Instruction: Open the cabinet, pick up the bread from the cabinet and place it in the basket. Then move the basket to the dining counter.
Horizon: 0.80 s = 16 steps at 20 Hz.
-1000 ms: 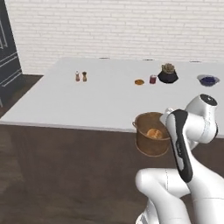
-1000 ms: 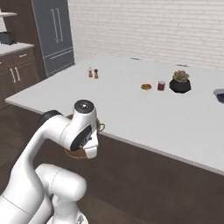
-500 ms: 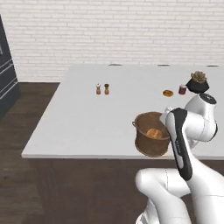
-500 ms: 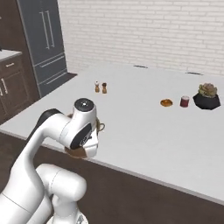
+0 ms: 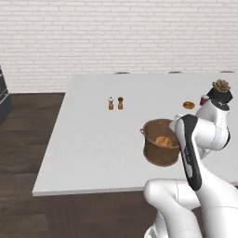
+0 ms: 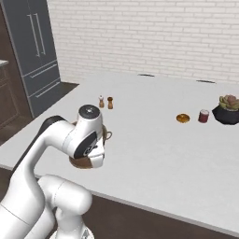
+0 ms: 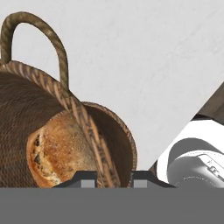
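My gripper (image 7: 113, 178) is shut on the rim of the brown woven basket (image 5: 160, 149), and the rim runs between the two fingertips. The golden-brown bread (image 7: 57, 153) lies inside the basket (image 7: 26, 105), also seen as a small bun (image 5: 162, 141). The basket hangs over or on the white dining counter (image 5: 93, 139) near its front edge; I cannot tell whether it rests on it. From the right, my hand covers most of the basket (image 6: 80, 162). The cabinet is only partly in view.
Salt and pepper shakers (image 5: 115, 103) stand on the counter behind the basket. A small brown pastry (image 5: 188, 105), a red cup (image 5: 203, 99) and a potted plant (image 5: 221, 90) sit at the far right. A grey fridge (image 6: 32, 46) stands at the left; a brick wall is behind.
The whole picture has shifted, so the base has driven along the counter and closer to it. The basket with the bread stays in my grip, in the same place relative to the arm.
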### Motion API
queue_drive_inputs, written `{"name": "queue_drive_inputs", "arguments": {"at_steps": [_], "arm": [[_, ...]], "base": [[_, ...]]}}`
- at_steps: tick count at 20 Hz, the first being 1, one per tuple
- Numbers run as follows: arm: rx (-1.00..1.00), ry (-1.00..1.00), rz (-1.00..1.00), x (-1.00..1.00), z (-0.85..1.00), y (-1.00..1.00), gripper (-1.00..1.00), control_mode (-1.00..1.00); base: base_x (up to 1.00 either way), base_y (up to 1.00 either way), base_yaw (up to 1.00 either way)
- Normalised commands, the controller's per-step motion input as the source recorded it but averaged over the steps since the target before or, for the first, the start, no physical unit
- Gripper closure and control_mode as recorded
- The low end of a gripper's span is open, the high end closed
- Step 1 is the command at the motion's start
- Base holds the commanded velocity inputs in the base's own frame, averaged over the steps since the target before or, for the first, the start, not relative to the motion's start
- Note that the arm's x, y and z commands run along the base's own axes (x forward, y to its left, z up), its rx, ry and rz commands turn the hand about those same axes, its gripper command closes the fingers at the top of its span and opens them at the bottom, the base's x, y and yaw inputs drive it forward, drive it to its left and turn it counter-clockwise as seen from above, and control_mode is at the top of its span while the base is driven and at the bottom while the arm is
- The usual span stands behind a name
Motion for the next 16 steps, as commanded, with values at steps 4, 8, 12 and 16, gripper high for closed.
{"name": "queue_drive_inputs", "arguments": {"at_steps": [4, 8, 12, 16], "arm": [[0.00, 0.00, 0.00, 0.00, 0.00, 0.00, 1.00, 1.00], [0.00, 0.00, 0.00, 0.00, 0.00, 0.00, 1.00, 1.00], [0.00, 0.00, 0.00, 0.00, 0.00, 0.00, 1.00, 1.00], [0.00, 0.00, 0.00, 0.00, 0.00, 0.00, 1.00, 1.00]], "base": [[0.02, 0.00, 0.00], [0.01, 0.00, 0.00], [0.12, 0.00, 0.00], [0.43, 0.00, 0.00]]}}
